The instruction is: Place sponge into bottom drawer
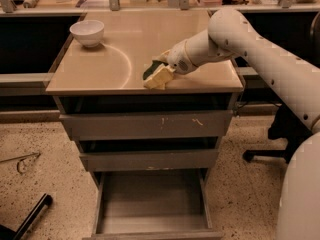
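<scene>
- While the grey cabinet (100,69) stands mid-scene, its bottom drawer (150,199) is pulled out toward the near side.
- White arm (260,49) reaches in from the right over the cabinet top.
- White bowl (87,32) sits at the far left corner, well apart.
- Gripper (165,68), by the top's near edge, clenches the sponge (157,77), which is tilted behind a yellow gripper finger.
- Risk: let go from this height, the sponge could bounce out of the shallow drawer or miss it.
</scene>
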Tool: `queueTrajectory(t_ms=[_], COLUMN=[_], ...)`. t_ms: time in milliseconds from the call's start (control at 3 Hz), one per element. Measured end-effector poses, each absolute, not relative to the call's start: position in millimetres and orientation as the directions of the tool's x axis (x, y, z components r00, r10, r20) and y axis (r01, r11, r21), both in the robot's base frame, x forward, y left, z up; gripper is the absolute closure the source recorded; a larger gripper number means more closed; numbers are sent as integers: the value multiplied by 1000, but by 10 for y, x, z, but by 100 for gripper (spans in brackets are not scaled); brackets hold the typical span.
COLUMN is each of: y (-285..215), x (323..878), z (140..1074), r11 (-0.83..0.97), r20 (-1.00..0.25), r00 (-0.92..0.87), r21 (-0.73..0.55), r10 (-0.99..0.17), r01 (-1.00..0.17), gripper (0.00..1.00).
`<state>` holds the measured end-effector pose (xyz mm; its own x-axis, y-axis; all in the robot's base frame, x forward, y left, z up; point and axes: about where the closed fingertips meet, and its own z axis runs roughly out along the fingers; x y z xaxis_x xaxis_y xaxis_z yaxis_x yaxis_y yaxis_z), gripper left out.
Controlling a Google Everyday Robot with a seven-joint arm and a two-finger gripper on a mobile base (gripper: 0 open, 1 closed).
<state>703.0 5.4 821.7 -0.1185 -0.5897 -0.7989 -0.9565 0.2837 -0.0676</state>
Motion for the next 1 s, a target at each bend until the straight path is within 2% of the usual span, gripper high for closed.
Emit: queueTrajectory(t_ms=[333,667,1000], y=[178,201,217], x=[6363,6346,6036], z=[8624,8610,8533], r11=[201,194,173], r20=[-785,-784,-787], r00=[-59,-59,-58], r21=[-85,-79,-62], r10=[-616,-618,-615], r01=[-976,-978,-983], gripper=[100,100,100])
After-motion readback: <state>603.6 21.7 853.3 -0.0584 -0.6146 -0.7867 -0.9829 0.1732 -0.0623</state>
